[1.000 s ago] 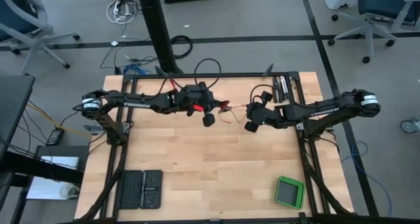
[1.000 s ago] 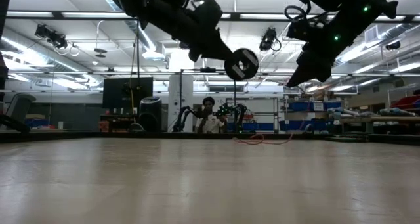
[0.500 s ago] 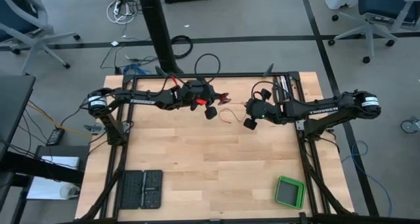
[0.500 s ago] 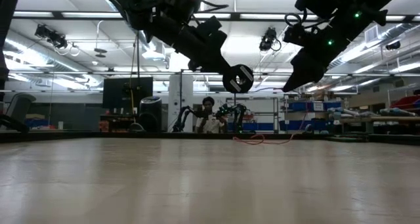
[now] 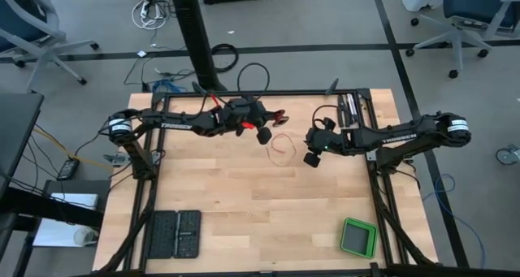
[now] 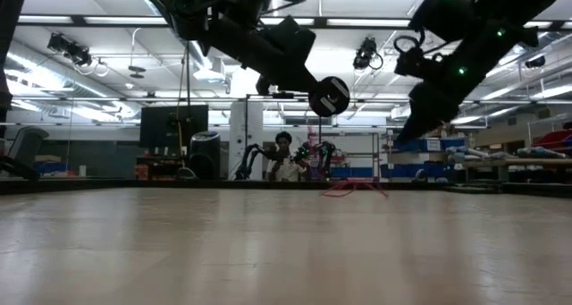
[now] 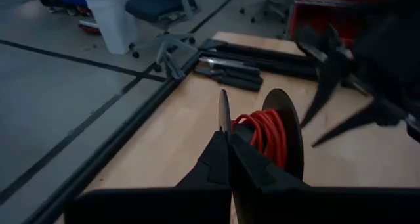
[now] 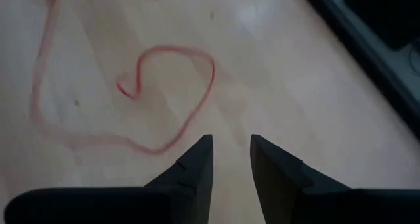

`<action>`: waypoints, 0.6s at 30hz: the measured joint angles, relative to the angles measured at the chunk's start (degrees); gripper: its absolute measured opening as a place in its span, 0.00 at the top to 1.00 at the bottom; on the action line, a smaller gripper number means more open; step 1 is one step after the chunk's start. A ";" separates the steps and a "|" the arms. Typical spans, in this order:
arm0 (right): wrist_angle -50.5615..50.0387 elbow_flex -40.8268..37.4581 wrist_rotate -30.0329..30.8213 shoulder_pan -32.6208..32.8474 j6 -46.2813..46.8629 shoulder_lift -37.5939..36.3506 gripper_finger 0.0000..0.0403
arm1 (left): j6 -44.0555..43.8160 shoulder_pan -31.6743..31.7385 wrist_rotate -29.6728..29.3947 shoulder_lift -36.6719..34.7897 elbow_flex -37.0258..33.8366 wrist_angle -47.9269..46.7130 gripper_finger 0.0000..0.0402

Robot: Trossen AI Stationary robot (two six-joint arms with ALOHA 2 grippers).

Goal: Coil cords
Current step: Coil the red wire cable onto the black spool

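Right gripper (image 8: 231, 159) parted above cord (image 8: 172, 92); ends cropped.

The cord (image 5: 282, 144) lies looped on the surface (image 5: 244, 204), seemingly between the left hand (image 5: 280, 115) and right hand (image 5: 309, 144).

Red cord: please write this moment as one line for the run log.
left gripper: shut on spool | right gripper: open, empty, above table | red cord: loose loop on table

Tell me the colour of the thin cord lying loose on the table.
The cord is red-orange; it shows best in the right wrist view.
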 joint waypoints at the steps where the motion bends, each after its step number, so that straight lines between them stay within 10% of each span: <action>1: -0.09 -0.48 -0.04 0.09 0.73 0.00 0.75 | -0.02 0.00 -0.48 0.00 0.00 0.64 1.00; 18: -0.37 -1.35 -9.41 1.23 2.76 0.02 0.75 | -1.14 0.00 -2.01 0.00 0.00 3.67 1.00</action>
